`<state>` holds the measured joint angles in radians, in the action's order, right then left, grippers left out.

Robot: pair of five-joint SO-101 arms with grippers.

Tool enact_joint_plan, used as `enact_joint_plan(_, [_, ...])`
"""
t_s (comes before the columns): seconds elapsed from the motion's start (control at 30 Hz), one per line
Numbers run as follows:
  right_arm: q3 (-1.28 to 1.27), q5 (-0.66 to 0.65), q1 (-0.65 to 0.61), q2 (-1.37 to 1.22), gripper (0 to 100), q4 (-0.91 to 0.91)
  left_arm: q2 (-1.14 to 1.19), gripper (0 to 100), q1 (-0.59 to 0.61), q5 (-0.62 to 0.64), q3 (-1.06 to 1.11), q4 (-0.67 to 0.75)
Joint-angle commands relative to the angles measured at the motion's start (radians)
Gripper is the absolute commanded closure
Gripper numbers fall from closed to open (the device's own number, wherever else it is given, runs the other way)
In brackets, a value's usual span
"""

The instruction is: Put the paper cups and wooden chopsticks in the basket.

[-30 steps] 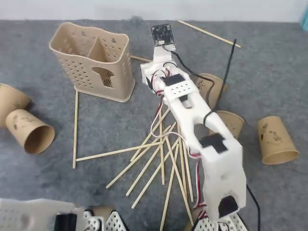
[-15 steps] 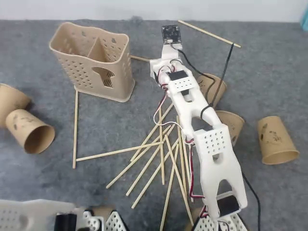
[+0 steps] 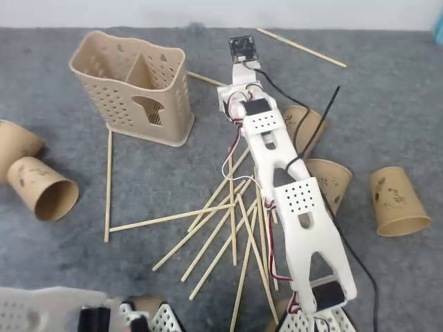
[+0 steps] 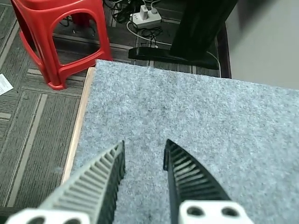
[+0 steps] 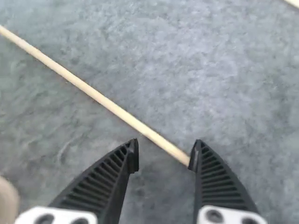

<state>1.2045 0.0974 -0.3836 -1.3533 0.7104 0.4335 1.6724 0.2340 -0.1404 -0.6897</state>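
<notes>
Evidently advanced to upper centre — right gripper (image 5: 163, 156), jaws parted, straddles a chopstick (image 5: 93, 95) end; grasp appears imminent.

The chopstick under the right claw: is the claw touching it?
Cannot tell. Right wrist view: the chopstick ends at one fingertip of the right gripper, height unclear.

The basket (image 3: 111, 104) stands near the table's (image 3: 387, 90) far left corner. Two paper cups (image 3: 41, 187) lie on their sides at the left edge, and three more cups (image 3: 396, 200) lie toward the right edge. A fan of chopsticks (image 3: 233, 228) spreads from the middle to the near edge. One chopstick (image 3: 109, 183) lies before the basket, and another (image 3: 301, 47) lies near the far edge.
</notes>
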Motion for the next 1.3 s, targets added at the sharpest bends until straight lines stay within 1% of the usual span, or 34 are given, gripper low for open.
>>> enact_joint_plan(0.0, [0.133, -0.077, 0.013, -0.019, 85.2, 0.008, -0.008, 87, -0.005, 0.006, -0.021, 0.002])
enact_joint_plan(0.13, [0.161, -0.167, -0.007, -0.058, 87.6, 0.002, -0.008, 87, -0.005, 0.006, -0.019, 0.002])
enact_joint_plan(0.33, [0.157, -0.256, -0.039, -0.059, 87.6, 0.012, -0.008, 87, -0.005, 0.006, -0.019, -0.003])
enact_joint_plan(0.43, [0.161, -0.296, -0.047, -0.056, 87.8, 0.065, -0.008, 87, -0.002, 0.005, -0.019, -0.003])
enact_joint_plan(0.47, [0.164, -0.310, -0.053, -0.054, 88.9, 0.084, -0.008, 87, 0.000, 0.005, -0.019, -0.003])
enact_joint_plan(0.57, [0.163, -0.336, -0.064, -0.028, 99.8, 0.137, -0.008, 87, 0.002, 0.005, -0.019, -0.003])
enact_joint_plan(0.6, [0.163, -0.336, -0.065, -0.018, 98.0, 0.170, -0.008, 87, 0.003, 0.005, -0.019, -0.003])
enact_joint_plan(0.67, [0.164, -0.339, -0.065, 0.008, 99.6, 0.239, -0.009, 87, 0.003, 0.005, -0.021, -0.003])
enact_joint_plan(1.03, [0.164, -0.338, -0.070, 0.246, 99.1, 0.664, -0.009, 87, -0.005, 0.005, -0.021, -0.005])
enact_joint_plan(1.17, [0.175, -0.328, -0.085, 0.361, 99.1, 0.851, -0.009, 87, -0.005, 0.005, -0.021, -0.005])
enact_joint_plan(1.2, [0.187, -0.313, -0.085, 0.389, 99.1, 0.901, -0.009, 87, -0.005, 0.005, -0.021, -0.005])
enact_joint_plan(1.27, [0.224, -0.229, -0.093, 0.437, 99.1, 0.989, -0.009, 87, -0.005, 0.005, -0.021, -0.005])
